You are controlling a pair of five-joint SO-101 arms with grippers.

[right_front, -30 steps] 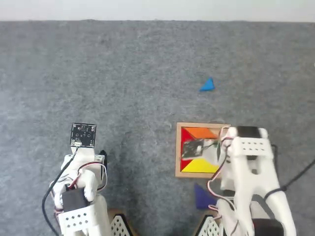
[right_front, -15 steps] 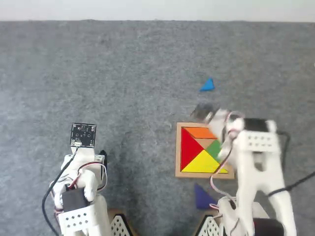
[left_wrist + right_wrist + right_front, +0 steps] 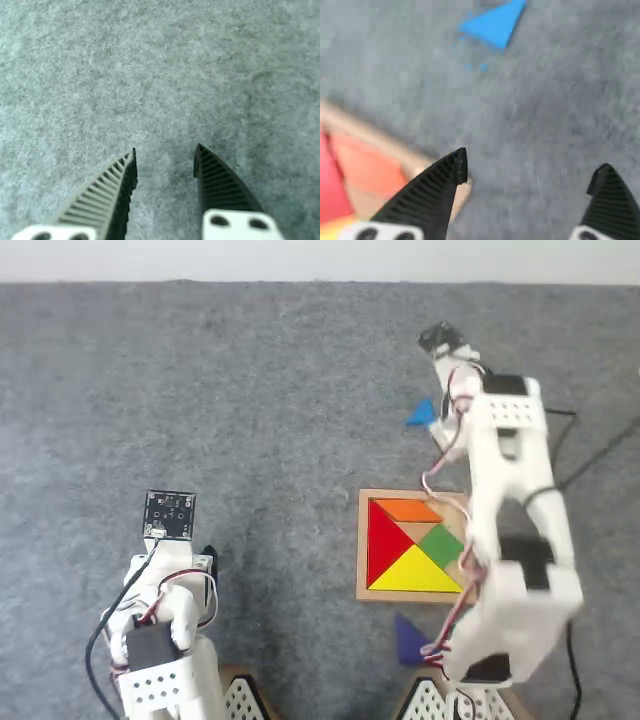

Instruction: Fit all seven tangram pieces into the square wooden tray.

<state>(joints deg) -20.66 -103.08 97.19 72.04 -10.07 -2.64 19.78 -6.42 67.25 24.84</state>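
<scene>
Toward the desk's far edge, the right gripper hangs spread wide by the light blue triangle. Near the front edge sit the part-filled tray and a dark blue piece; the left gripper gapes too.

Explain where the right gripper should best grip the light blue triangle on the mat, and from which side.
Come from straight above: the triangle lies flat on the mat, so only its thin edges offer a hold. Probably set one finger of the open right gripper flat against a straight edge and the other on the opposite corner, pinching across its middle.
</scene>
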